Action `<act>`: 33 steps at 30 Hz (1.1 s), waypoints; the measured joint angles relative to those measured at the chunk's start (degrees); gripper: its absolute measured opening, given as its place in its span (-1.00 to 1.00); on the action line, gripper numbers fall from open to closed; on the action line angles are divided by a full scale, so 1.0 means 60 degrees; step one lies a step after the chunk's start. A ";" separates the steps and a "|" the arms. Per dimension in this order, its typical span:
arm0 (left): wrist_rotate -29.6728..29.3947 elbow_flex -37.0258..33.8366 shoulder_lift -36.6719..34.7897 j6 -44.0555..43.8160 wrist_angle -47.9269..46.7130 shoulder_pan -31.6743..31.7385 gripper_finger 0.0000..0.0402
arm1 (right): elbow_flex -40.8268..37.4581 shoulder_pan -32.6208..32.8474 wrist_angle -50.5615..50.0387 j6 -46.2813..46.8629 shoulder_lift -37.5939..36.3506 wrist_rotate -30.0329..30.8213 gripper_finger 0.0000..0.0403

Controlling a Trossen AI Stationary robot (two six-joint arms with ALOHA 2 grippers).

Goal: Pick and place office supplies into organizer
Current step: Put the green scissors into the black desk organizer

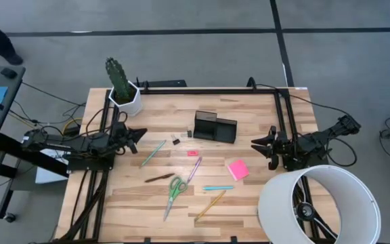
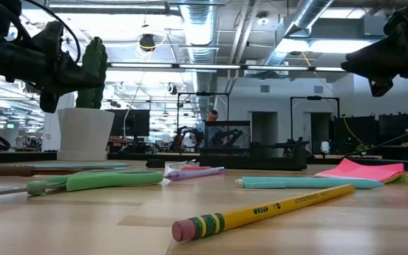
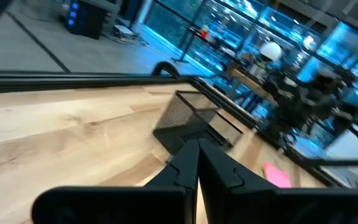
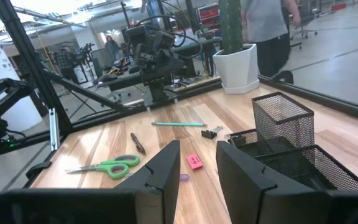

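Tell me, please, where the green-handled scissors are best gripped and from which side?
Probably across the closed blades just below the handles, coming straight down from above. The scissors lie flat on the table, handles toward the middle, blades toward its front edge, too low to take from the side. The loops look wider than the blades.

**Open wood right of the mesh tray, clutter toward the front**

Bare tabletop lay to the right of the black mesh organizer (image 1: 215, 127). In front of it, green-handled scissors (image 1: 175, 192), a square pink sticky-note pad (image 1: 237, 169) and scattered pens crowded the boards. A large white cylindrical lampshade (image 1: 319, 205) blocked the front right corner; a potted green cactus (image 1: 122, 85) occupied the rear left.
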 joint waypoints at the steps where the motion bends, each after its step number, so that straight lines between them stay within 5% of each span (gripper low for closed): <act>1: -0.0005 0.0000 0.0001 -0.0023 0.0000 0.0000 -1.00 | 0.0000 0.0002 0.0003 0.0000 -0.0002 -0.0002 -0.51; 6: -0.0004 0.0000 0.0007 -0.0064 0.0139 0.0000 -1.00 | 0.0000 0.0000 0.0003 0.0002 -0.0002 0.0000 -0.51; 13: 0.1252 0.0335 0.0201 -0.1535 0.1306 -0.0040 -1.00 | 0.0003 0.0000 0.0001 0.0000 0.0000 -0.0004 -0.51; 22: 0.1296 0.3785 0.2370 -0.0633 0.0814 -0.0422 -0.98 | 0.0003 0.0001 0.0006 0.0000 -0.0001 -0.0001 -0.51; 27: 0.1490 0.6580 0.4450 0.0425 -0.1556 -0.0834 -0.98 | -0.0022 -0.0047 0.0175 0.1455 -0.0004 -0.0027 -0.51; 33: 0.2372 0.8961 0.6671 -0.0182 -0.5231 -0.1116 -0.98 | -0.0022 -0.0218 0.0175 0.1694 -0.0004 0.0024 -0.51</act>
